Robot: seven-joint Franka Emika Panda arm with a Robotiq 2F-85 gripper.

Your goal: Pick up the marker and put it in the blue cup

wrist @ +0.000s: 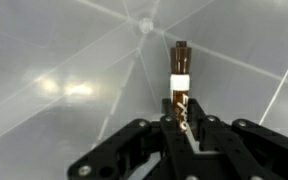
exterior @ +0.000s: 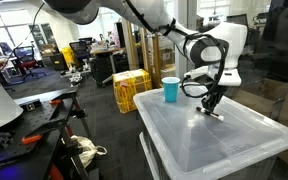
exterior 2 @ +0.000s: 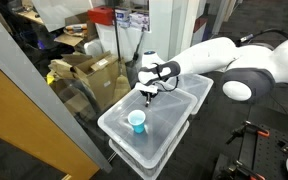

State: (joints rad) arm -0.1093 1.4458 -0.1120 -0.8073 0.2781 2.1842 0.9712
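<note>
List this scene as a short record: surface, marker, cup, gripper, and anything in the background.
surface: translucent bin lid
marker: lying on the lid, near end between the jaws
blue cup: upright on the lid, apart from the marker, no marker inside
gripper: low over the lid, jaws either side of the marker; whether it grips is unclear
background: yellow crate on the floor beyond the bin

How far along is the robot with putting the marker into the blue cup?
Done: the gripper is at the marker, fingers on either side of it. In hand: the grasp; I cannot tell if it is clamped. Left: lifting it off the lid and dropping it into the blue cup, standing apart.
</note>
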